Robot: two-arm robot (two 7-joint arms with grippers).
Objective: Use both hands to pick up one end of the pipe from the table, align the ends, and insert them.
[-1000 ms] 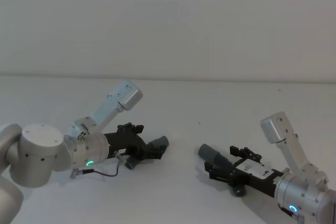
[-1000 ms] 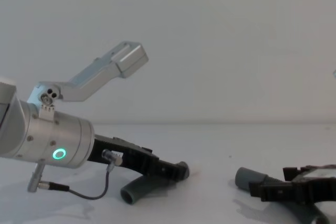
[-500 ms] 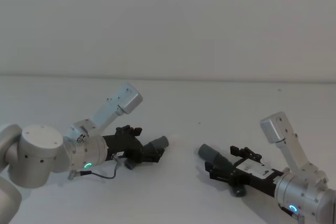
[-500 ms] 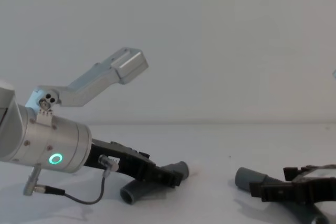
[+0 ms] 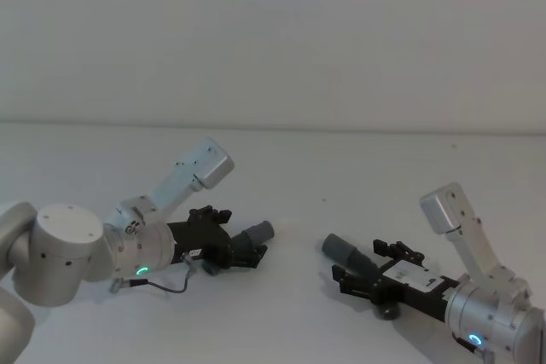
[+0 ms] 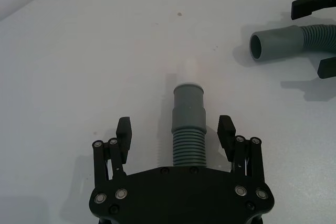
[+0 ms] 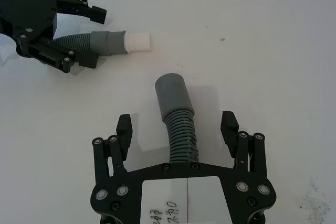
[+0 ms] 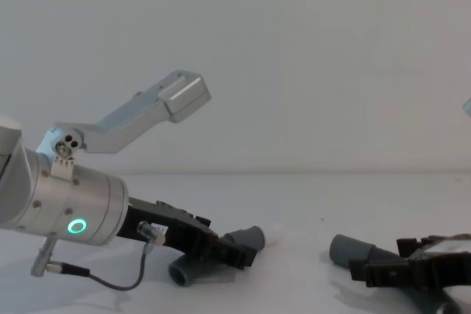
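Grey pipe pieces (image 7: 170,94) on the worktop (image 5: 299,176), left gripper (image 6: 175,124) and right gripper (image 7: 177,120) each straddling one, fingers wide open.

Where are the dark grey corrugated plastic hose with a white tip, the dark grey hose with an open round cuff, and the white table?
Hose with white tip (image 7: 107,43): right wrist view, smooth cuff.
Hose with open cuff (image 6: 281,40): left wrist view, cuff wall.
White table (image 5: 341,176): head view, bare surface.

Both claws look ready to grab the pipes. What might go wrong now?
1. The left gripper and right gripper stand open astride round, ribbed pipe; closing off-centre could roll it away.
2. The left cuff and right cuff lie apart and out of line; the bendy pipe may buckle if pushed in askew.
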